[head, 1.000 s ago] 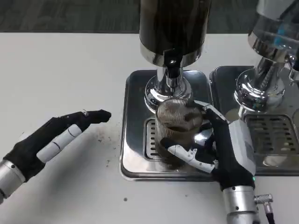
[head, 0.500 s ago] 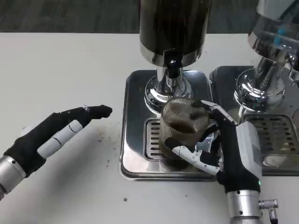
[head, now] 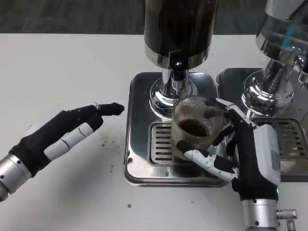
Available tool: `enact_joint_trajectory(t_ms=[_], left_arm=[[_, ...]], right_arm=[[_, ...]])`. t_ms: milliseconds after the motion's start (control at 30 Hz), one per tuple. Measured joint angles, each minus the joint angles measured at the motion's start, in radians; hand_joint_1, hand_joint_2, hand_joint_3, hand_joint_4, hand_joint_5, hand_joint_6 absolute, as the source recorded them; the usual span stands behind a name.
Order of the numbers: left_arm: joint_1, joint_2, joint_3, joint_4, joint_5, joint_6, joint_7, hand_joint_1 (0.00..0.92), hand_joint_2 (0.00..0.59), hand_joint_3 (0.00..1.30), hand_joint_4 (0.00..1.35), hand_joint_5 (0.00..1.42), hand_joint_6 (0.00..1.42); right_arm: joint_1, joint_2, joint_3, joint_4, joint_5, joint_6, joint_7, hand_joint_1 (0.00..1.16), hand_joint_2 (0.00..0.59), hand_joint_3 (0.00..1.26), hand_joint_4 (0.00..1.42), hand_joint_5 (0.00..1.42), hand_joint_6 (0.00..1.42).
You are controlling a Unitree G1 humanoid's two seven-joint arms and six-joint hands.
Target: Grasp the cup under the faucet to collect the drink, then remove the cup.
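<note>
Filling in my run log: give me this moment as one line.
right robot hand: holds ribbed cup, dark drink inside | cup: over drip tray, right of faucet | left robot hand: open, above table
</note>
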Motion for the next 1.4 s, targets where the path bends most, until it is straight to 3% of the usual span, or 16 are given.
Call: enact_joint_trajectory(t_ms=[433,867,1267,1400], left_arm=[[0.004,0.008,-0.017,-0.07,0.064,-0.091,0.048,0.0,0.17,0.17,0.02,0.02,0.04],[0.066,0.076,-0.067,-0.198,0.116,-0.191,0.081,0.0,0.16,0.16,0.0,0.0,0.03],[0.122,0.151,-0.102,-0.306,0.1,-0.241,0.079,0.0,0.154,0.15,0.0,0.0,0.03],[0.139,0.167,-0.111,-0.338,0.096,-0.249,0.079,0.0,0.153,0.08,0.0,0.0,0.01]], right_arm=[[0.109,-0.033,-0.045,-0.121,0.005,0.008,0.029,0.76,0.193,0.7,0.78,0.94,1.26],[0.203,-0.045,-0.064,-0.269,0.021,0.012,0.131,0.75,0.195,0.71,0.78,0.94,1.26],[0.236,-0.044,-0.086,-0.354,0.027,0.012,0.2,0.75,0.2,0.72,0.79,0.96,1.26],[0.246,-0.045,-0.093,-0.373,0.027,0.012,0.224,0.75,0.2,0.72,0.79,0.96,1.26]])
